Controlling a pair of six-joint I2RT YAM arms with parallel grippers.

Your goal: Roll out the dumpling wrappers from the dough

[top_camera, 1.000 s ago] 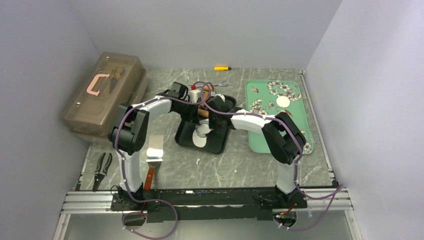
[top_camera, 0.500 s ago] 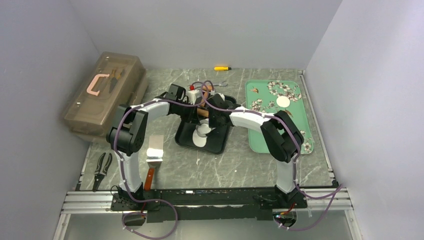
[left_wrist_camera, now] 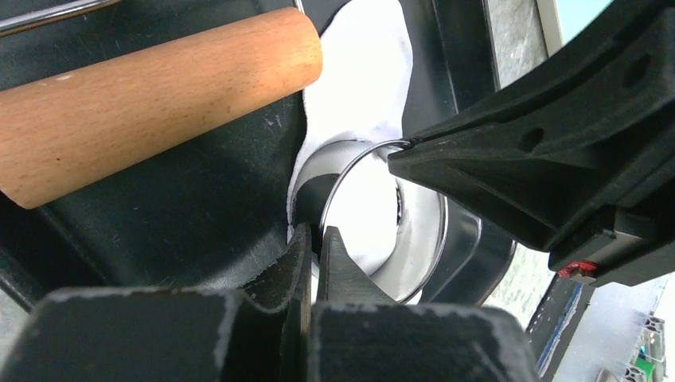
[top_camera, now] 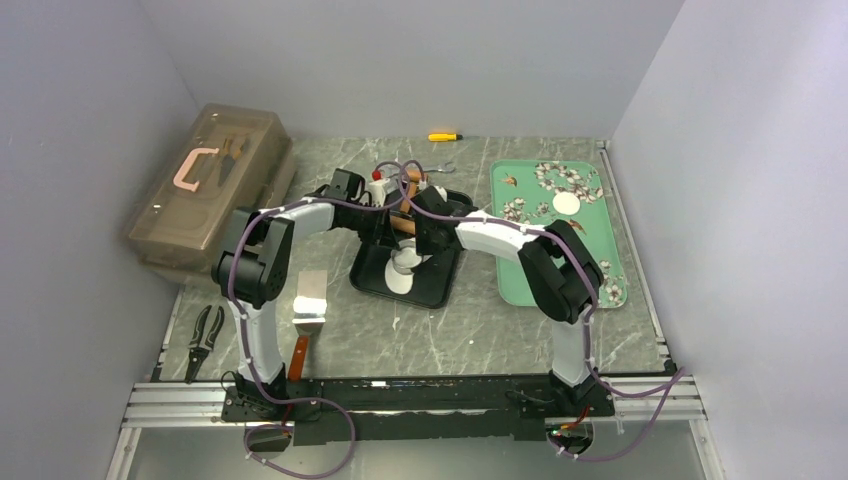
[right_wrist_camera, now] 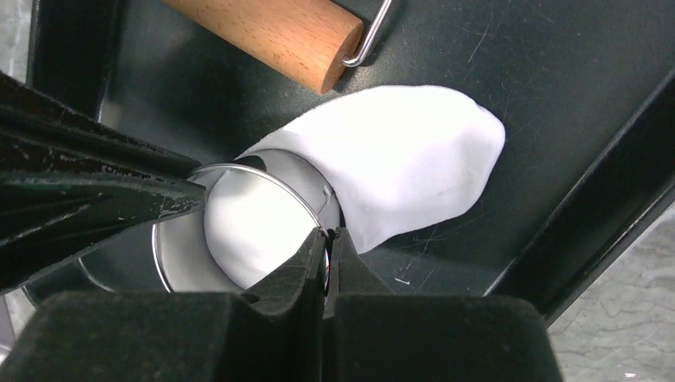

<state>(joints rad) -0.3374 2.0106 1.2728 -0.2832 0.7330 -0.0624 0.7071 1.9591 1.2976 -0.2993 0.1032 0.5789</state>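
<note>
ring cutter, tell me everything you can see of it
The ring cutter is a thin, shiny metal band, round and open, standing on the black tray over the middle of the flattened dough, with white dough inside it. The left gripper and right gripper each pinch its rim at separate points.

No writing, label, brand, number or sign can be read in any of the views (the print on the green tray (top_camera: pixel 600 225) is a floral pattern, not lettering).
</note>
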